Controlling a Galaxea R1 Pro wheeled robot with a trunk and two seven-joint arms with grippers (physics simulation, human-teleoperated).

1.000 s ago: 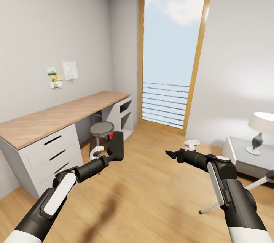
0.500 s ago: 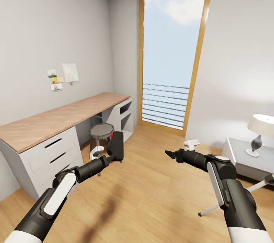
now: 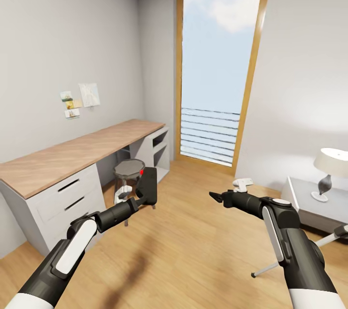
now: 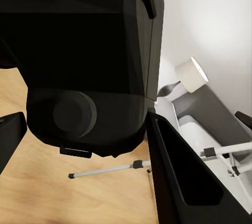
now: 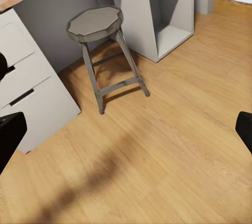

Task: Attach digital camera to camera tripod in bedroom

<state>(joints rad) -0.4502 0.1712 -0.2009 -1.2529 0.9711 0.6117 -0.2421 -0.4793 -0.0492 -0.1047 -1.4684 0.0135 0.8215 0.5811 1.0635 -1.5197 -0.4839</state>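
In the head view my left gripper is shut on the digital camera, a black box with a red button at its top, held upright over the wood floor. The left wrist view has the camera's dark body close up between the fingers. My right gripper hangs open and empty at mid-right, and its fingertips stand wide apart over the floor. A silver-white leg of the camera tripod with a black foot pokes out behind my right arm, and the left wrist view also catches a tripod leg.
A wood-topped grey desk with drawers runs along the left wall, with a round stool in front. The tall wood-framed window stands ahead. At right, a low grey table carries a white lamp.
The whole head picture has shifted slightly, so the camera moved. Both arms keep their pose, and the left gripper still holds the digital camera.
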